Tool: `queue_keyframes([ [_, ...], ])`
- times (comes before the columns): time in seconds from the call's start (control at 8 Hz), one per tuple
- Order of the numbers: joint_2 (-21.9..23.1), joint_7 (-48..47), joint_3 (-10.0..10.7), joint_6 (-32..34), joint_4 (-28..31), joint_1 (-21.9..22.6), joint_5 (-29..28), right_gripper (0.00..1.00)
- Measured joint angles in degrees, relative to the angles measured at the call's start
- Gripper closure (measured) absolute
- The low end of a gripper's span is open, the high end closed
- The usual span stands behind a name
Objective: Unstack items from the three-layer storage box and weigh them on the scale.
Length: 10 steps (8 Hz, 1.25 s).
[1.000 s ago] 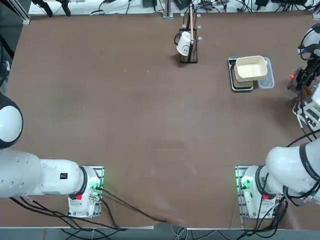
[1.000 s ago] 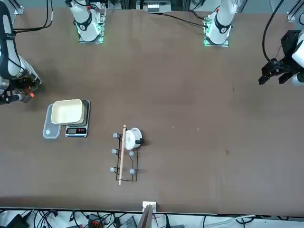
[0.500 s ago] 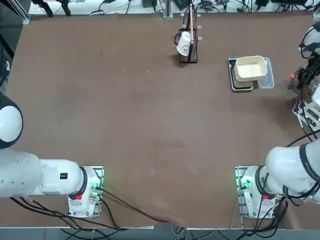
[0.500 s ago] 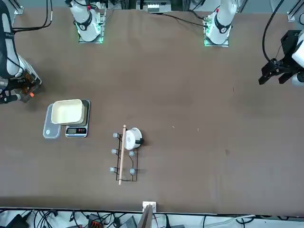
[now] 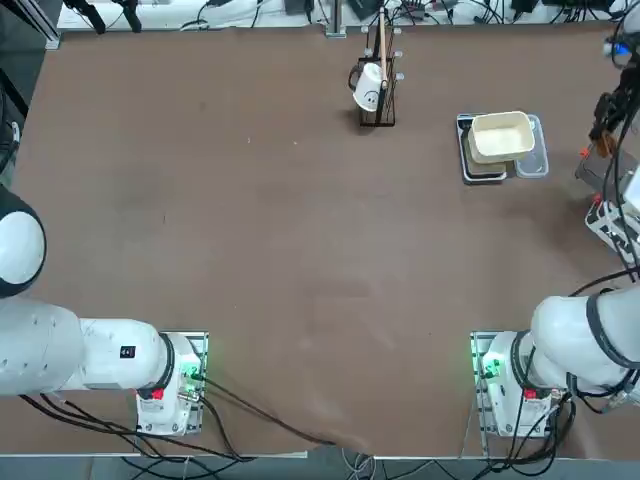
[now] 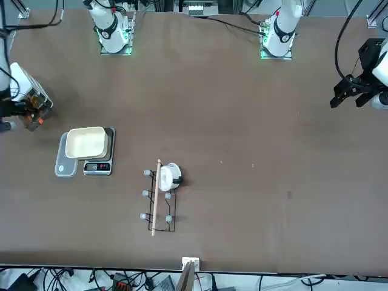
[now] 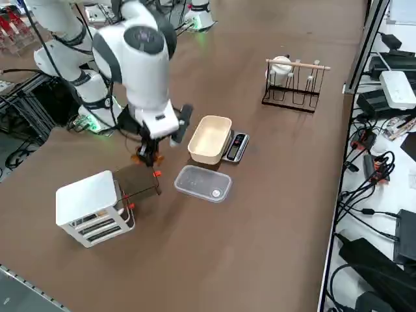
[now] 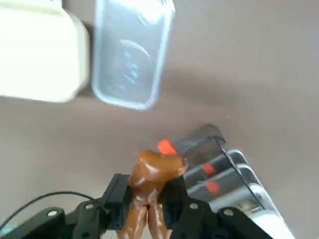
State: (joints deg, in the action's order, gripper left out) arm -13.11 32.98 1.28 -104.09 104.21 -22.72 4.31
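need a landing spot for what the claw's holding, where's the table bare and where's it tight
The right claw, shut on a brown food item, hangs between the storage box and the cream tub. That corner is crowded: tub on the scale, clear tray alongside. The table is bare from the wire rack across to the parked arm's side.

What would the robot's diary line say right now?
right gripper: shut on brown item | place: beside storage box | scale: cream tub on it
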Motion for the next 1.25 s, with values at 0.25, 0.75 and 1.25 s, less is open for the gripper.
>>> queue_keyframes([
  [0.25,-1.0,-6.6,-0.2,1.6,-2.8,3.1,-7.4,0.63],
  [0.75,-9.3,-14.9,-0.4,-0.5,-3.1,10.8,-20.3,0.63],
  [1.25,-11.1,-15.2,-0.4,-0.9,-3.3,14.3,-21.2,0.30],
])
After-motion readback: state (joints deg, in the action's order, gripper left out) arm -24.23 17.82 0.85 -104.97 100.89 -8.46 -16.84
